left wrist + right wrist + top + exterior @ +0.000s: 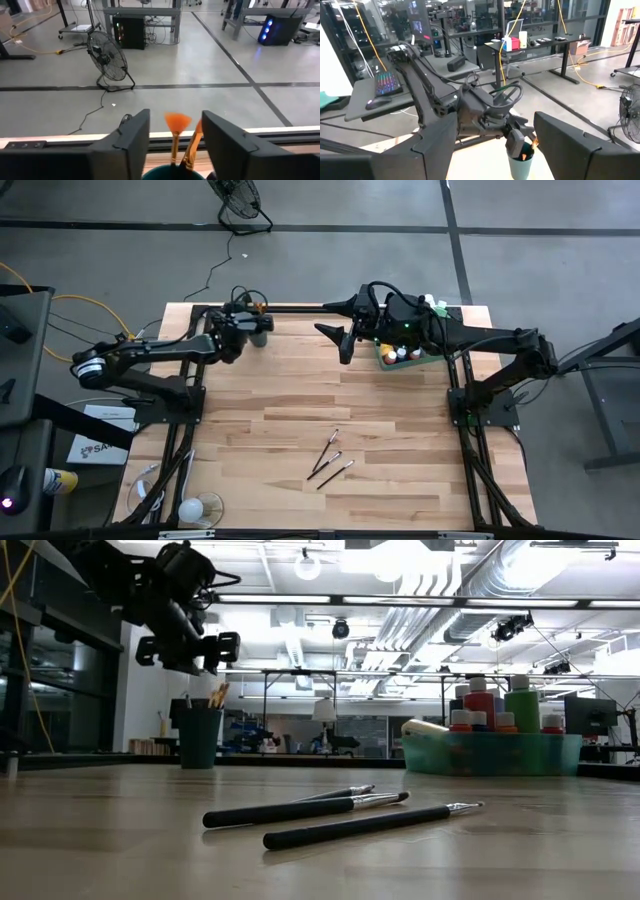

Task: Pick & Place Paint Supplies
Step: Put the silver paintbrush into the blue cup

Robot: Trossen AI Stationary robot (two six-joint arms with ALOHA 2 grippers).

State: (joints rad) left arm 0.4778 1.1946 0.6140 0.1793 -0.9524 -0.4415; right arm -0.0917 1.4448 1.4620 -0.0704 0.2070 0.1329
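Orange-tipped paintbrushes (176, 131) are seen standing in the dark cup (200, 737) at the upper left of the high view, with the left pincer (175, 145) held apart right over them. If that pincer is lifted crookedly, the cup could be knocked over. Three more brushes (330, 460) lie on the wooden surface (300, 400) at lower middle, and the right pincer (342, 330) is held apart near the green tray (490, 752) of paint bottles (480, 700).

The middle of the table (300, 395) lies bare between the two arms, so passage is free there down to the three paintbrushes (331, 458) lying close together near the front edge. At the far left corner the left gripper (247, 318) hangs over the dark cup (199, 737), whose upright brushes (176, 135) stand below its parted fingers. The far right corner is crowded by the green tray (490, 753) packed with paint bottles (478, 702), with the right gripper (340, 328) reaching out beside it.
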